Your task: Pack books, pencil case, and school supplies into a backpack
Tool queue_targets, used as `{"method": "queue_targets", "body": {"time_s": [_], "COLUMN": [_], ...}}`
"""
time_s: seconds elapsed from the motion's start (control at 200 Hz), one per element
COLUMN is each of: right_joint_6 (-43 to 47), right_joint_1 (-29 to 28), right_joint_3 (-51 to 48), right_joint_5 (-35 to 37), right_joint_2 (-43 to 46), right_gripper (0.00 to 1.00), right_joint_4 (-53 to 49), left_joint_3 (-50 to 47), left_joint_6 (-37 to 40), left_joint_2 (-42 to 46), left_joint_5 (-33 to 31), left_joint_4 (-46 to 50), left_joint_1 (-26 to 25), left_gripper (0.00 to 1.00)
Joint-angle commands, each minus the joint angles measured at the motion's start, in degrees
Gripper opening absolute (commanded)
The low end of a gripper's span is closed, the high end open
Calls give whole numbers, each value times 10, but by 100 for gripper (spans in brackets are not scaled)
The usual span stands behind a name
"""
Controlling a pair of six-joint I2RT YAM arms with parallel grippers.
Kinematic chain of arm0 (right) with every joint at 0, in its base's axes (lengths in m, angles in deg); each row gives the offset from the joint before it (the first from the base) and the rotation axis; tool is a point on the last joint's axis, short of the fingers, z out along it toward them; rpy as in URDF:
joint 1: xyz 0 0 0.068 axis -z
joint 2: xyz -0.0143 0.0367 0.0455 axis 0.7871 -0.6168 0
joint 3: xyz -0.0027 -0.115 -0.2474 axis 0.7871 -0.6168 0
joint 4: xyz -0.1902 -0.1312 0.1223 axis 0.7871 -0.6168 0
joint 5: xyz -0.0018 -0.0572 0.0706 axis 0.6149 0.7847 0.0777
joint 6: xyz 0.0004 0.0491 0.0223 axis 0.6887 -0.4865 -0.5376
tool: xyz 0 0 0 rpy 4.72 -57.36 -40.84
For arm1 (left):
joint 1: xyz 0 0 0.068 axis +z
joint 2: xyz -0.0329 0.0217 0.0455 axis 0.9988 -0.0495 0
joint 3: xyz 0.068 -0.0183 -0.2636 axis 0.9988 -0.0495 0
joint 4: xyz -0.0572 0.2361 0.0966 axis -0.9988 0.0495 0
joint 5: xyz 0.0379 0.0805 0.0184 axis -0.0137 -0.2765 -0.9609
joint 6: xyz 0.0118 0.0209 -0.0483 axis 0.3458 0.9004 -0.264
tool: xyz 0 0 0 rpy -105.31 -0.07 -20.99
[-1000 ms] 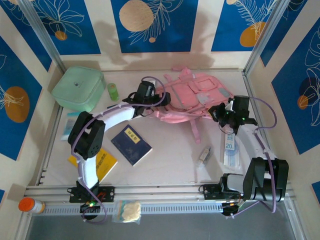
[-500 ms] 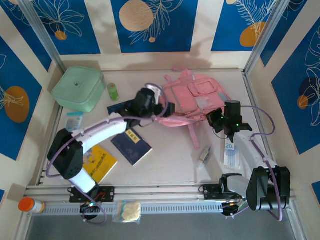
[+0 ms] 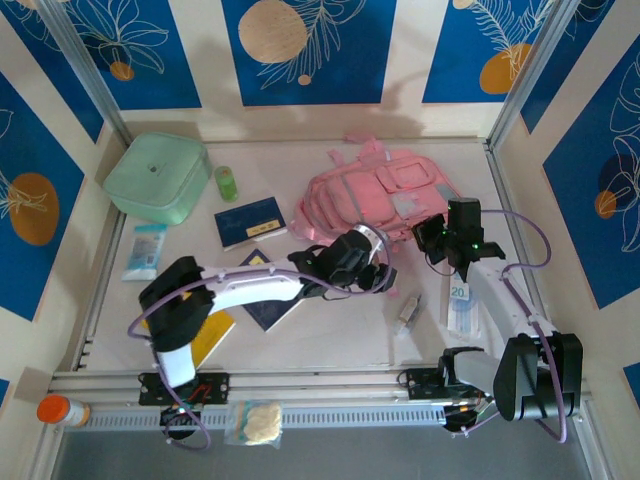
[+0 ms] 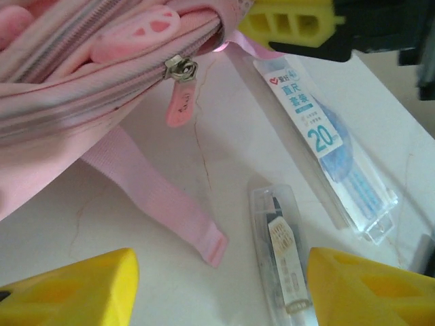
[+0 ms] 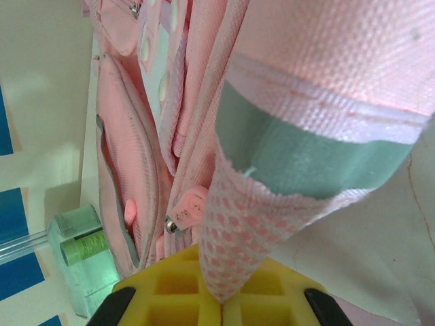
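Right wrist view: right end effector [image 5: 221, 302] clamps woven pink mesh of the backpack [image 5: 129, 156]; left end effector [image 4: 224, 288] stands apart.

I look down on a pale cream desk [image 3: 340, 335] boxed in by cream walls [image 3: 402, 55]. The walls carry dark blue panels [image 3: 300, 50] printed with orange discs and white leaf outlines. Slanted metal posts [image 3: 85, 75] stand at the back corners. A ribbed metal rail [image 3: 340, 413] runs along the near edge, with grey floor [image 3: 330, 455] below. The light is soft and even.
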Motion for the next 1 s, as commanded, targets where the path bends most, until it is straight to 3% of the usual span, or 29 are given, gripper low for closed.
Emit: {"method": "queue_targets", "body": {"time_s": [0.0, 0.335, 0.51, 0.69, 0.845, 0.995], "right_joint_6": [-17, -32, -28, -22, -23, -23], "right_joint_1": [-3, 2, 4, 8, 9, 9], "right_joint_3": [27, 40, 54, 66, 64, 59], "right_joint_5": [-19, -49, -53, -62, -65, -65], "right_joint_2": [-2, -24, -30, -37, -36, -33], "right_gripper": [0, 0, 0, 0, 0, 0], "right_joint_4": [14, 3, -6, -21, -18, -17], "left_joint_3": [56, 173, 207, 210, 246, 243], "left_joint_6": [-23, -62, -81, -90, -106, -107], "left_joint_2": [-39, -124, -154, -172, -185, -189], "left_joint_5": [-9, -87, -83, -63, -134, -141], "left_joint_4": [-7, 100, 125, 99, 146, 110], "left_joint_1": [-4, 2, 6, 6, 9, 17], "left_gripper": [63, 59, 54, 50, 50, 49]}}
